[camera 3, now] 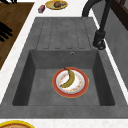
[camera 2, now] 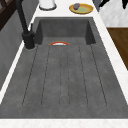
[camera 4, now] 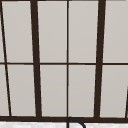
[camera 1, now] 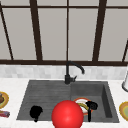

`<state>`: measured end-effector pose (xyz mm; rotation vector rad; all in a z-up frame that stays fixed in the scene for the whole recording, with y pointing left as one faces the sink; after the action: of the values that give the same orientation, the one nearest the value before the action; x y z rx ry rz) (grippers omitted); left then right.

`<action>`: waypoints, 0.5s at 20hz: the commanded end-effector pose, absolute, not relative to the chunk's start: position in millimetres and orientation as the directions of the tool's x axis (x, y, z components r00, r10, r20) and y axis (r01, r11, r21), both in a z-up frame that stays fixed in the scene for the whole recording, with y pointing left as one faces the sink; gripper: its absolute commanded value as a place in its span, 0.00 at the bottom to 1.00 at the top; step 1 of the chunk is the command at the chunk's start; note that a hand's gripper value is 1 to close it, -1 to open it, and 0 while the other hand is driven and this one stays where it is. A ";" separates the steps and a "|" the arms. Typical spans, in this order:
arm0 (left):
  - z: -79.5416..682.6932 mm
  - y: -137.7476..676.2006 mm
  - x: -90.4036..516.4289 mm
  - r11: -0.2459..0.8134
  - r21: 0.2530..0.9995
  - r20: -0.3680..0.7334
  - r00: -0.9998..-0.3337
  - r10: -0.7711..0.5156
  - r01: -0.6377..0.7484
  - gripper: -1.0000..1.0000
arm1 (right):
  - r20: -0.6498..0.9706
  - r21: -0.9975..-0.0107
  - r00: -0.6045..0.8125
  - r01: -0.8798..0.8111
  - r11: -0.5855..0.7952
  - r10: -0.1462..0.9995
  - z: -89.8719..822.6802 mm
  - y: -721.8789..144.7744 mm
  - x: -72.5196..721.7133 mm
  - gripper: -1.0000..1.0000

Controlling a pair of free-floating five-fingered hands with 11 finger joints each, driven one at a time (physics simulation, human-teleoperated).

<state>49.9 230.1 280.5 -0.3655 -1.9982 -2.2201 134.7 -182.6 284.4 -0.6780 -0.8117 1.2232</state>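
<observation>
In the front view, our left hand (camera 1: 35, 112) hung in the lower left of the frame, over the draining part of the sink (camera 1: 45, 90); it was a dark lump and we could not tell its fingers. Our right hand (camera 1: 91, 106) was at the lower right of centre, just beside the plate (camera 1: 80, 101), its fingers also not readable. A big red ball (camera 1: 67, 114) stood at the bottom centre and covered part of the plate.

In the left side view, the plate's rim (camera 2: 59, 43) showed above the centre, behind the basin's edge, with the faucet (camera 2: 25, 27) at the upper left.

In the right side view, the banana (camera 3: 68, 78) lay on the plate (camera 3: 82, 87) in the basin, at the centre.

In the upper view, a window (camera 4: 67, 57) stood.

We judge that the banana could slide off if the plate were tilted.
</observation>
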 end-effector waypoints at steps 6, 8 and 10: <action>280.5 230.1 49.9 -0.113 0.959 0.266 -0.962 0.063 0.258 0.50 | 0.187 -0.847 0.106 -0.486 0.215 0.977 283.1 -199.4 72.0 0.00; 280.5 230.1 49.9 -0.113 0.959 0.266 -0.962 0.063 0.258 0.50 | 0.190 -0.852 0.100 -0.478 0.215 0.977 283.9 -202.3 60.4 0.00; 280.5 230.1 49.9 -0.113 0.959 0.266 -0.962 0.063 0.258 0.50 | 0.201 -0.857 0.081 -0.469 0.215 0.976 283.2 -211.1 55.8 0.00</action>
<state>49.9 230.1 280.5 -0.3655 -1.9982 -2.2201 64.7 -201.4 281.2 -0.6716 -0.8392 1.2193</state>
